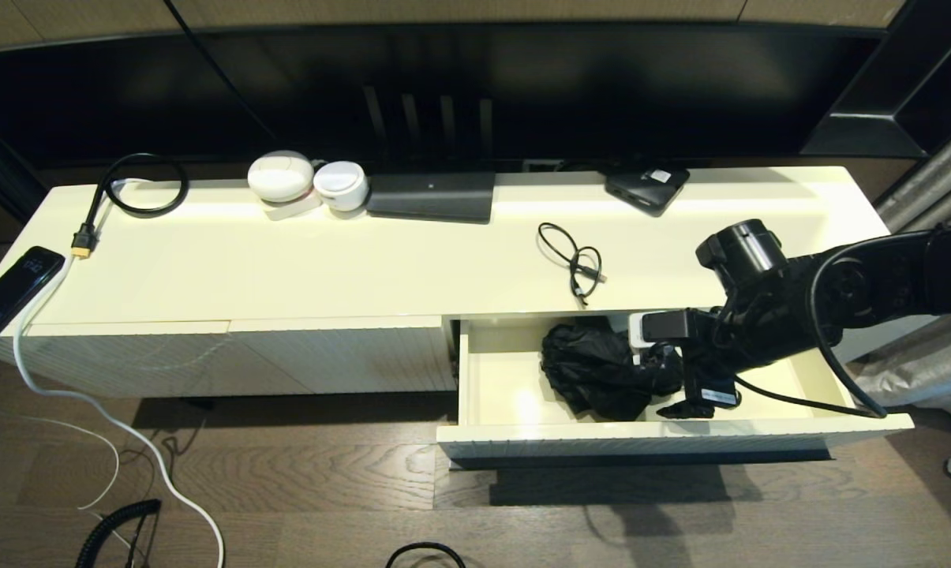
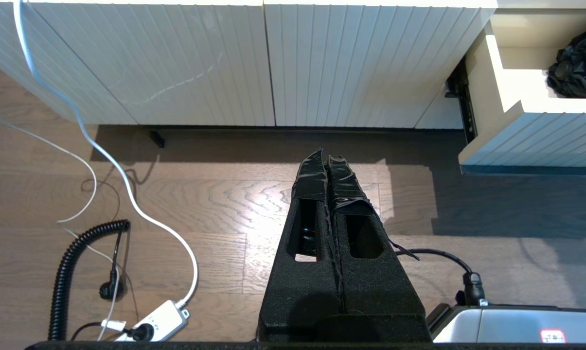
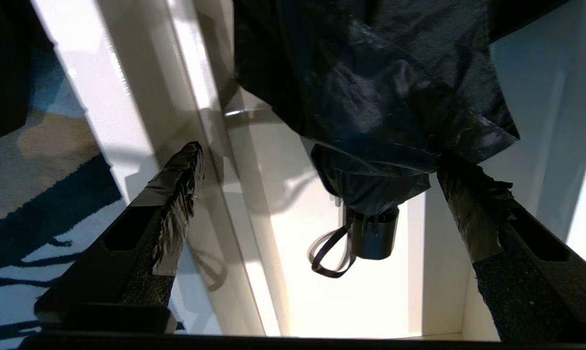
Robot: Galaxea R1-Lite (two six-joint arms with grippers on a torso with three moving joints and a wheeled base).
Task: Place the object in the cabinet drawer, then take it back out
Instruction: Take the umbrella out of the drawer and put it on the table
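Observation:
The cabinet drawer [image 1: 680, 432] stands pulled out at the right of the cream cabinet. The object, a black folded umbrella [image 1: 593, 367], lies inside it. My right gripper [image 1: 668, 383] reaches into the drawer at the umbrella's right end, open and wide. In the right wrist view the umbrella [image 3: 370, 87] lies ahead between the fingers, with its handle [image 3: 375, 238] and strap [image 3: 329, 253] on the drawer floor [image 3: 370, 311]. One fingertip [image 3: 455, 180] meets the fabric; the other stands by the drawer's front wall. My left gripper [image 2: 326, 154] is shut, parked low over the floor.
On the cabinet top lie a black cable [image 1: 578, 264], a phone [image 1: 13, 288], two white round gadgets [image 1: 282, 177], a dark flat box [image 1: 432, 197] and a black device [image 1: 647, 188]. A white item [image 1: 639, 327] sits on my right wrist. Cords [image 1: 112, 442] trail on the wooden floor.

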